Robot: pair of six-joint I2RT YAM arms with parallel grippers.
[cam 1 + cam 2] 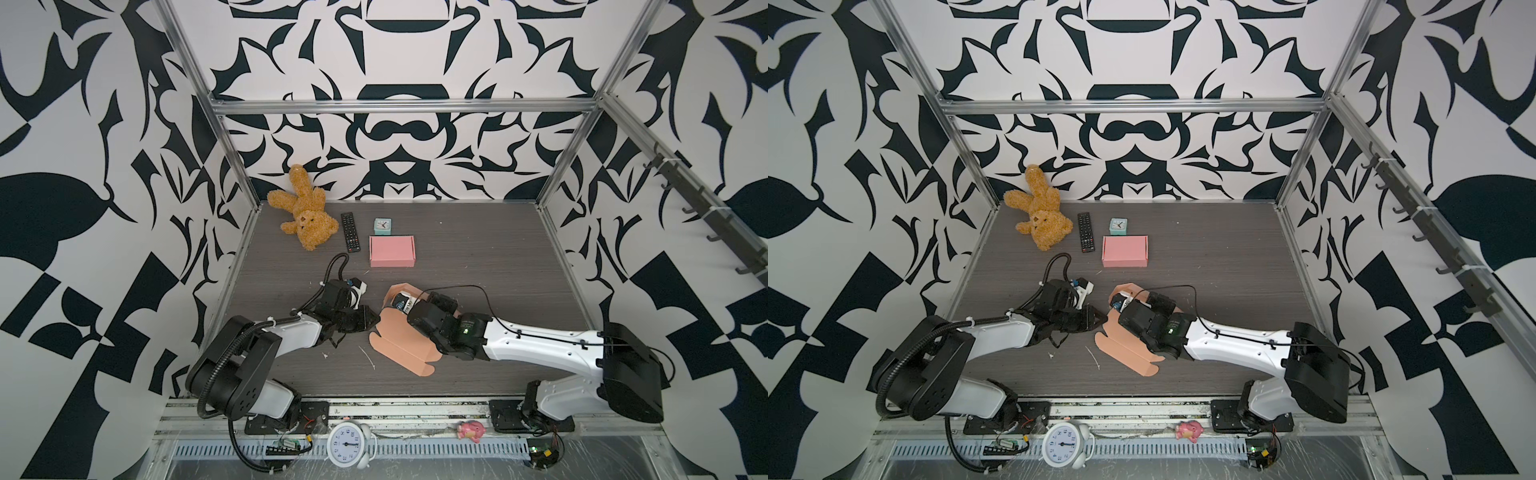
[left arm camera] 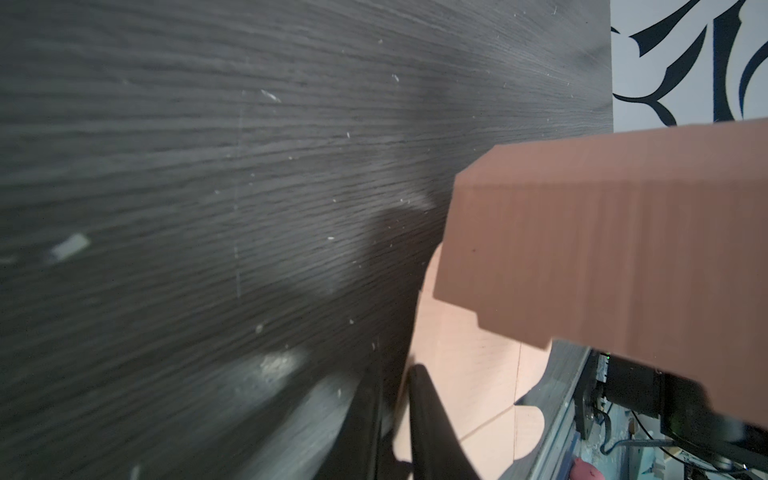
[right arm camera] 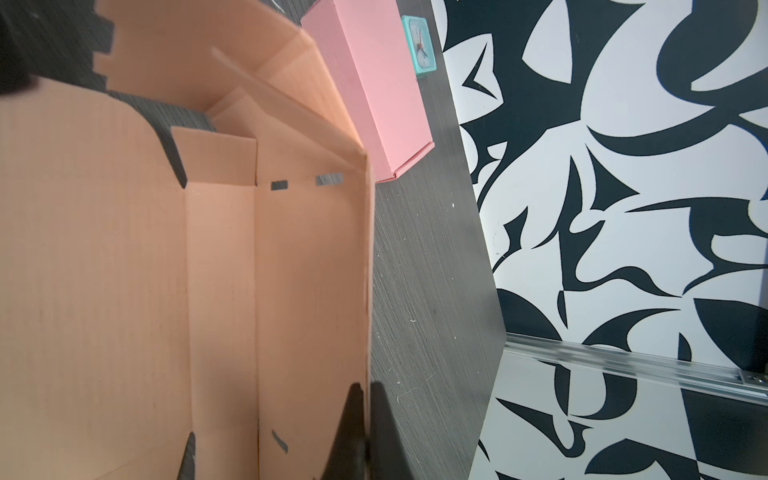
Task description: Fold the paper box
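Note:
The paper box [image 1: 399,345] is a peach cardboard blank lying partly folded at the table's front middle, also in the other top view [image 1: 1125,349]. One long wall [image 3: 311,270] stands upright. My right gripper [image 3: 368,399] is shut on the top edge of that wall, one finger on each side. In both top views the right wrist hides those fingertips. My left gripper [image 2: 395,395] reaches the box's left edge [image 1: 374,322], part open by a thin flap edge. A raised brown flap [image 2: 602,249] hangs close before the left wrist camera.
A closed pink box [image 1: 392,250] lies behind the blank, with a small teal clock [image 1: 382,226], a black remote [image 1: 350,231] and a teddy bear [image 1: 305,216] further back left. A white alarm clock [image 1: 347,444] and a pink toy [image 1: 471,430] sit on the front rail.

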